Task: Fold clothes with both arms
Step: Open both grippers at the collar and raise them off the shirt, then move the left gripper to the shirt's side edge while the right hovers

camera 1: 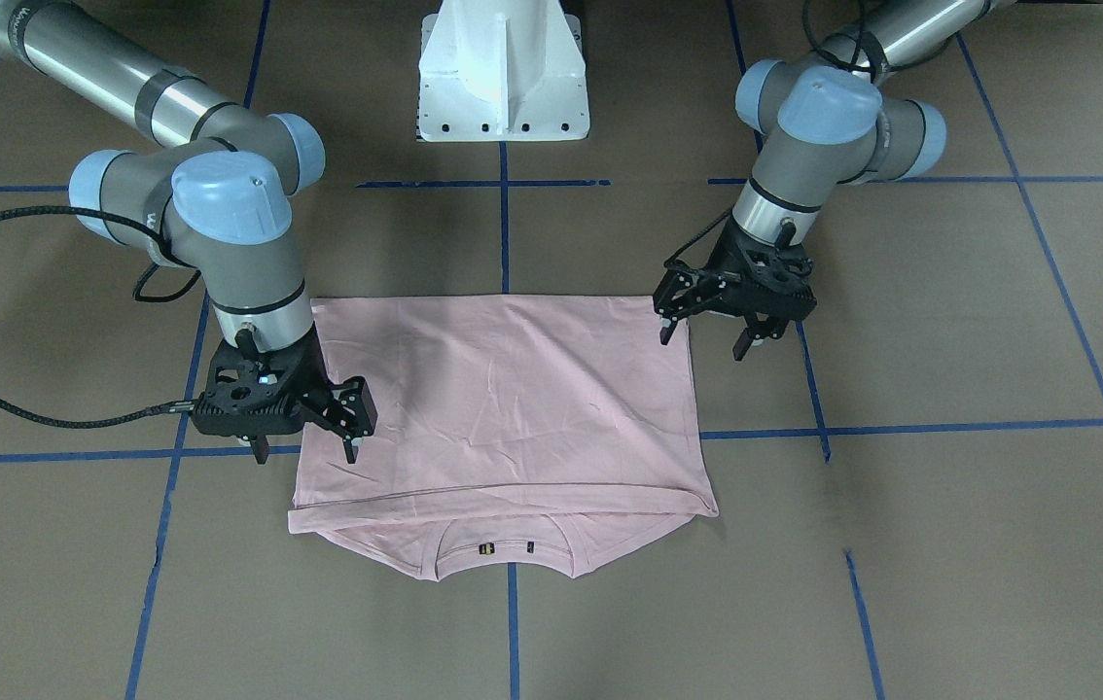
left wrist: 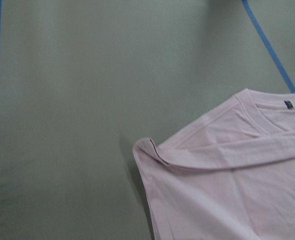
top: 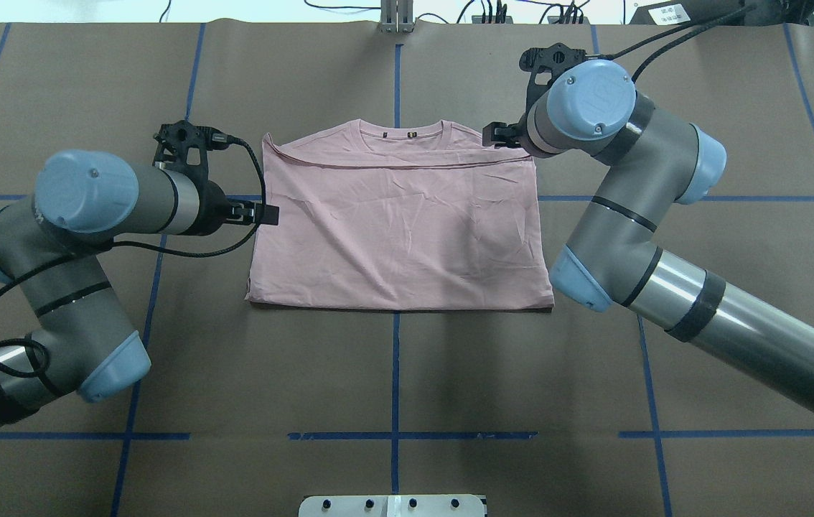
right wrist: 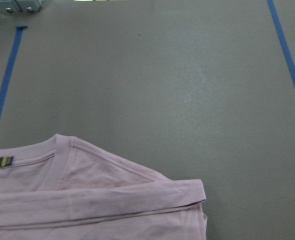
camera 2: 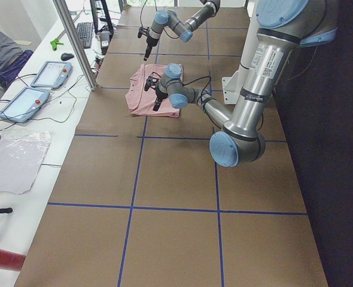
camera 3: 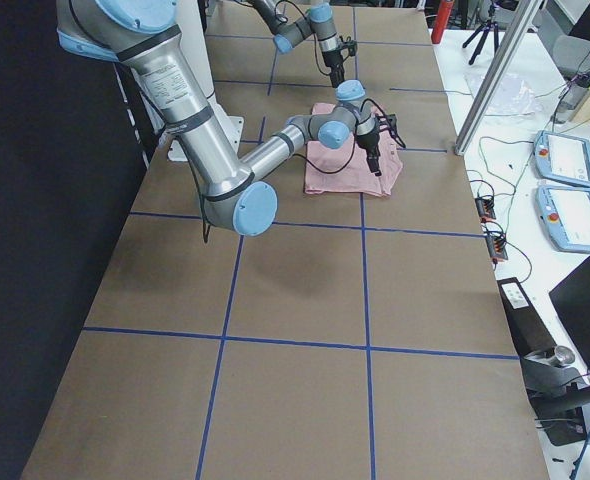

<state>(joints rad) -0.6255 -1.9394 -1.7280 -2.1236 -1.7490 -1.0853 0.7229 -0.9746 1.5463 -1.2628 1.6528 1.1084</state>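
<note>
Right now my pale pink, once-folded T-shirt (camera 1: 503,389) lies flat on the brown surface (camera 1: 950,311), its long axis running between the black left claw (camera 1: 704,340) and black right claw (camera 1: 306,452), both spread wide and empty, each above its nearer side edge.

one t-shirt (camera 1: 503,389), flat between the two grippers. two arms: the left arm (camera 1: 829,117) and the right arm (camera 1: 240,253). two grippers: the left gripper (camera 1: 703,342) and the right gripper (camera 1: 306,452). one white base (camera 1: 503,73) behind both grippers. on the side bench (camera 2: 63,113) beyond the grippers, two tablets, the near tablet (camera 2: 22,103) and the far tablet (camera 2: 51,73), and one keyboard (camera 2: 85,33).
</note>
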